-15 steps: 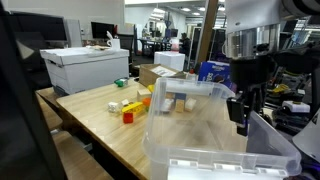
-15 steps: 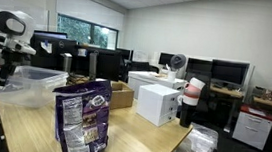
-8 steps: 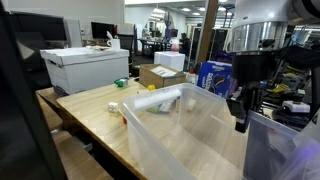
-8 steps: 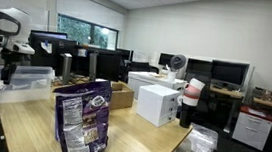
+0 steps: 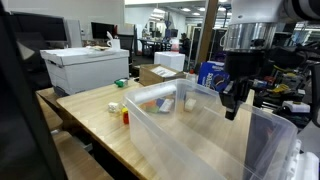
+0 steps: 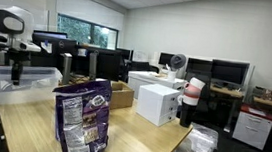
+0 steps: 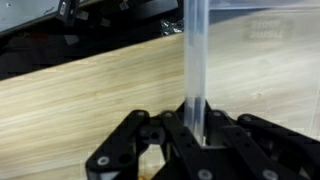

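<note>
Gripper point(image 7: 197, 125) clamped on clear bin point(image 5: 190, 135) wall; thin edge fits between jaws. Small blocks point(image 5: 122, 108) at bin's 9 o'clock on table point(image 5: 95, 128).

White walls point(image 6: 243, 31), a window point(image 6: 80, 30), and monitors point(image 6: 229, 71) on desks point(image 6: 271, 100).
</note>
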You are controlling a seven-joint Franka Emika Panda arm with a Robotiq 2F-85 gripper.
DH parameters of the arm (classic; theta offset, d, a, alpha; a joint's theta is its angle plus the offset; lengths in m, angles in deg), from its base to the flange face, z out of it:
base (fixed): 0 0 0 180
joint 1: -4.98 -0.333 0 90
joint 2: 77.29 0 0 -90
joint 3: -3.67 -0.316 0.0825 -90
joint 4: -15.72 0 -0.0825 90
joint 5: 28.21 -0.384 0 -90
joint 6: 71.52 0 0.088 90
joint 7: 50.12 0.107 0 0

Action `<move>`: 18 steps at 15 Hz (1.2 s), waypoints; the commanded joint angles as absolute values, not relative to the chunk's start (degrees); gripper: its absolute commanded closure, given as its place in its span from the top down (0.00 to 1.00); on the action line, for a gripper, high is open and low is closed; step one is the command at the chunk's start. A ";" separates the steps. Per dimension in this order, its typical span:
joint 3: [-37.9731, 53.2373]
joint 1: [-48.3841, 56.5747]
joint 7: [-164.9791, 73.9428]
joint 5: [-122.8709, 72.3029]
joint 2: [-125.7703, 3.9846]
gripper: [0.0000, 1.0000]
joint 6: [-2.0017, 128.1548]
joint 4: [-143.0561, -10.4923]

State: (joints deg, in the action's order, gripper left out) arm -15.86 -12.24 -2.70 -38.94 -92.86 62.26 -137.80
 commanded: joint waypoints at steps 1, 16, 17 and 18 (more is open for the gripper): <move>-14.39 -10.13 -9.19 -35.28 -91.73 0.02 61.55 -135.53; -9.73 -7.14 -27.60 -34.63 -79.68 0.02 63.31 -126.09; -9.60 -7.15 -27.75 -34.52 -79.36 0.02 63.27 -125.66; -9.41 -7.21 -28.11 -34.82 -78.87 0.02 63.62 -125.19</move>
State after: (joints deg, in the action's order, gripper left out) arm -9.78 -7.91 -26.10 -35.94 -81.64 62.35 -126.98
